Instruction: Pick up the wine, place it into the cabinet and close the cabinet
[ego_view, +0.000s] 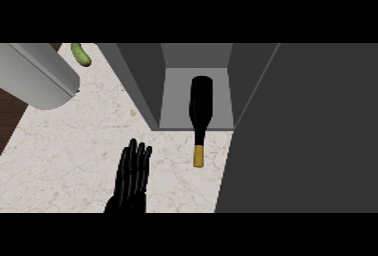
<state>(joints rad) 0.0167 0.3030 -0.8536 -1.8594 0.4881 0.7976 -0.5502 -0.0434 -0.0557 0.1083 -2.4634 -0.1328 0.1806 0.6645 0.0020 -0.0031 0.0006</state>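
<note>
At the upper left of the frame sits a big grey rounded thing (40, 75), and just right of it a small green vegetable (81, 54) lies on the pale speckled bench (66, 145). Low in the frame, left of the middle, one black robot hand (131, 180) points up with its fingers straight and close together, holding nothing. I cannot tell which hand it is. In the middle stands the open grey cabinet (136, 80). The dark wine bottle (200, 107) lies with its fat end inside the cabinet and its gold-topped neck sticking out onto the bench. At the right, the wide dark cabinet door (310, 130) fills the frame.
</note>
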